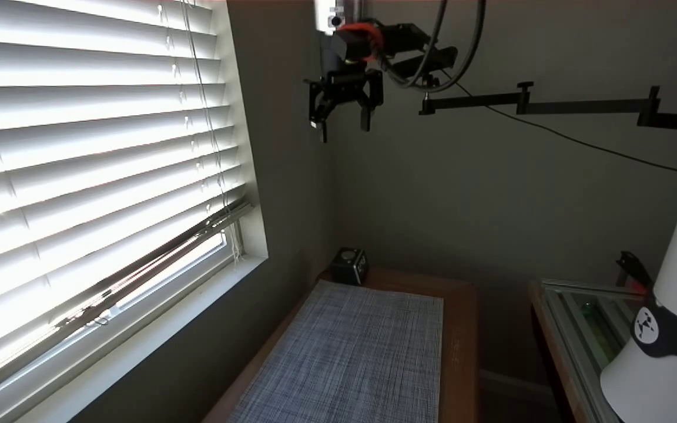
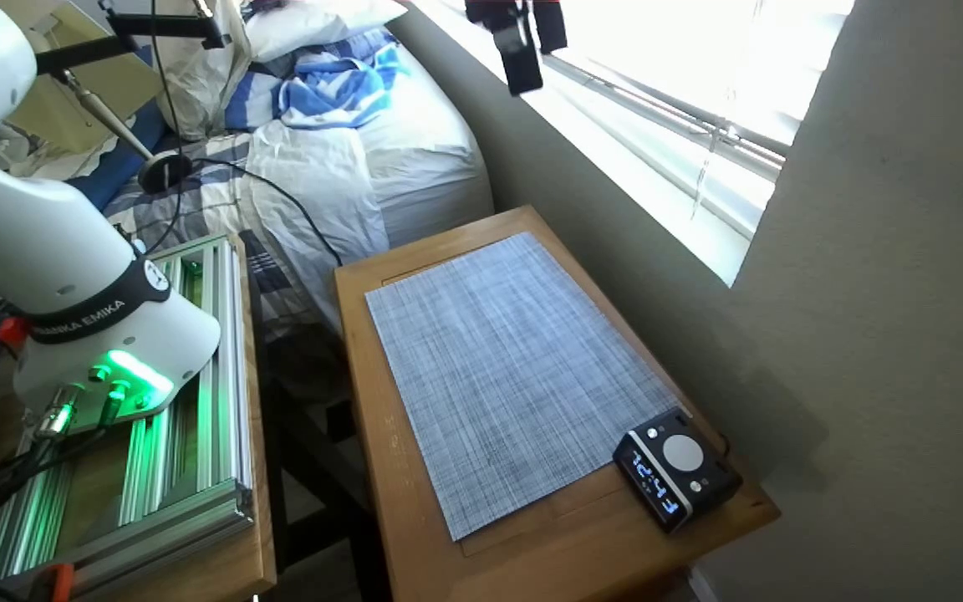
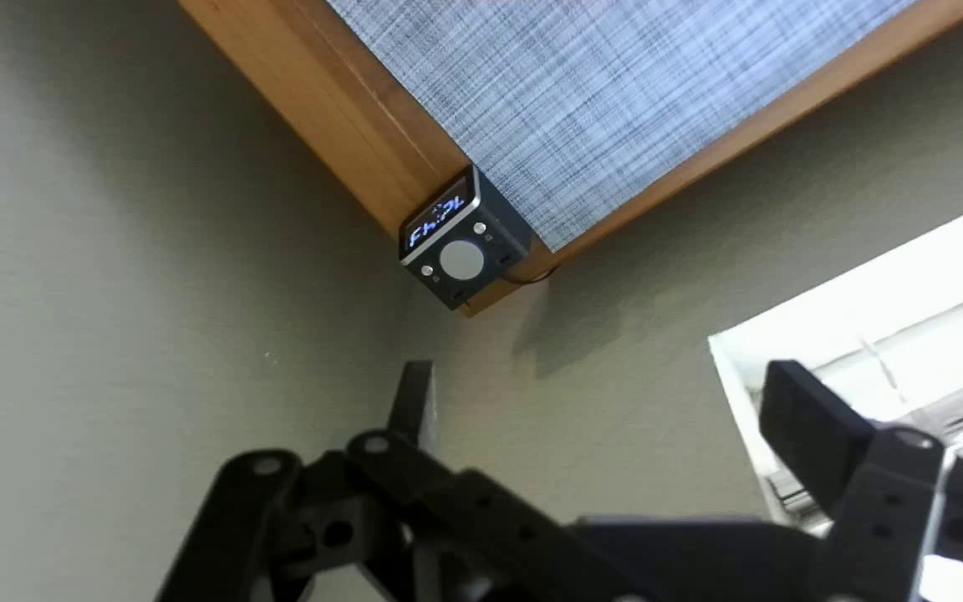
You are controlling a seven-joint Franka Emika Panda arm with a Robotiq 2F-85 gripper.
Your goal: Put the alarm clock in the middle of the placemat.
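Note:
The alarm clock (image 1: pixel 348 269) is a small black box with a pale round disc on top and a lit display. It stands upright at a corner of the wooden table, by a short edge of the placemat. It also shows in an exterior view (image 2: pixel 678 468) and in the wrist view (image 3: pixel 465 242). The placemat (image 2: pixel 498 368) is grey and woven, and also shows in an exterior view (image 1: pixel 362 352) and the wrist view (image 3: pixel 582 100). I cannot tell whether the clock overlaps the mat's edge. My gripper (image 1: pixel 344 126) is open and empty, high above the clock, fingers apart in the wrist view (image 3: pixel 603 368).
The wooden table (image 2: pixel 415 468) stands against a wall with a window and a sill (image 1: pixel 168 329). A thin cord (image 3: pixel 536 278) runs from the clock. A bed (image 2: pixel 423 159) lies past the table. The arm's base stands on a separate bench (image 2: pixel 197 535).

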